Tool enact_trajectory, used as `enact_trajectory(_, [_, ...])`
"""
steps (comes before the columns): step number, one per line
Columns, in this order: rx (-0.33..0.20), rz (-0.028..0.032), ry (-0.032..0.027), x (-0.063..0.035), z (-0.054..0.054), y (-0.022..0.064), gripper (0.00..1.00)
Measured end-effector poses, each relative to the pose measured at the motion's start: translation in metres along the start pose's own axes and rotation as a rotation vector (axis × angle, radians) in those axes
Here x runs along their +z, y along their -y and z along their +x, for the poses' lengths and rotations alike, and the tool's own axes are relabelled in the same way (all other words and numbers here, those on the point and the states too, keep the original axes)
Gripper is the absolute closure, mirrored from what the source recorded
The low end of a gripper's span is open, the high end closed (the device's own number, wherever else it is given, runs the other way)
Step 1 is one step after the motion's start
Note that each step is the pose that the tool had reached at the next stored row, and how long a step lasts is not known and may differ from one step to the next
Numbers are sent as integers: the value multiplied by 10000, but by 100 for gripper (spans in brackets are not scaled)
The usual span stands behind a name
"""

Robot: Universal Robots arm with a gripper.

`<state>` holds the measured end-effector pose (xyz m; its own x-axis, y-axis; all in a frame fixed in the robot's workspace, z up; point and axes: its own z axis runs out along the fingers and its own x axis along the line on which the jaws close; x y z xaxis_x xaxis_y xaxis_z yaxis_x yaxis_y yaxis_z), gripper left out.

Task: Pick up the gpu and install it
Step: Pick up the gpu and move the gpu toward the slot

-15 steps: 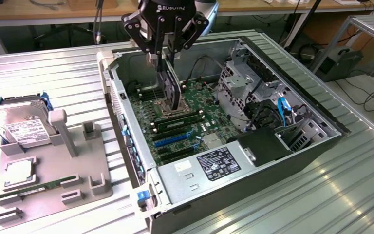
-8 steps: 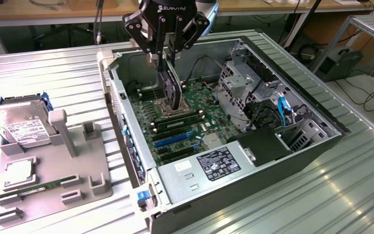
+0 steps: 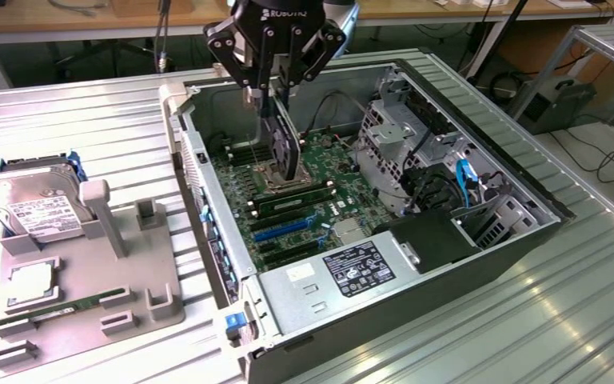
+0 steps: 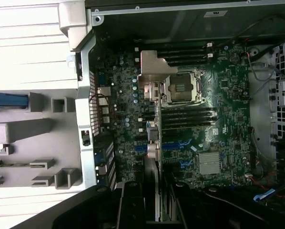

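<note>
Pincer (image 3: 272,94) hangs over the open computer case (image 3: 504,248), which lies on its side mid-table (image 3: 93,120). Jaws about half closed, clamped on the graphics card (image 3: 285,144). Card held on edge, upright, over the open case; lower end still well above the motherboard (image 3: 318,200). It does not touch the board. Wrist view: card edge-on, its silver bracket (image 4: 154,71) just beside the processor socket (image 4: 183,88). Grey holder tray (image 3: 83,280) with hard drive (image 3: 29,204) sits beside the case, toward the table edge at the exterior view's left.
</note>
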<state>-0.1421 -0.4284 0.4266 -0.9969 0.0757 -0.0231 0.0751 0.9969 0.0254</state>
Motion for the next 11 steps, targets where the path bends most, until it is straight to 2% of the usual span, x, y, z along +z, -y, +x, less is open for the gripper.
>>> enact_trajectory(11, [0, 1, 0, 6, -28, -2, 73])
